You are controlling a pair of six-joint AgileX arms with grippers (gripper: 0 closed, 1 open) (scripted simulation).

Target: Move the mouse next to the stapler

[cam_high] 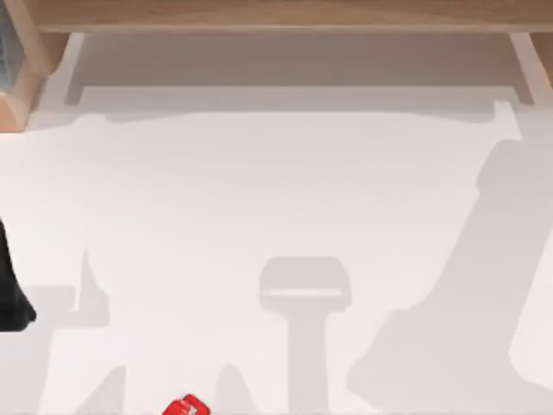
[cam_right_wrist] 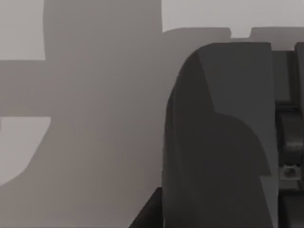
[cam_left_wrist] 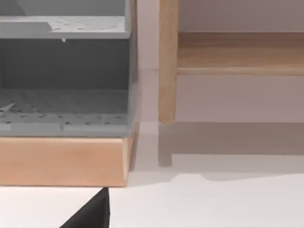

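You're looking at a red stapler point(cam_high: 186, 406) peeking in at the top view's bottom edge, mouse unlocated, grip states impossible to tell, so you're likely needing to find the mouse first.

White tabletop point(cam_high: 259, 190) fills most of top view, crossed by soft grey shadows. Light wooden shelf frame point(cam_high: 285, 13) runs along upper edge. In left wrist view: grey perforated tray unit point(cam_left_wrist: 64, 102) at upper left on wooden base point(cam_left_wrist: 61, 161), wooden post point(cam_left_wrist: 167, 61) beside it.
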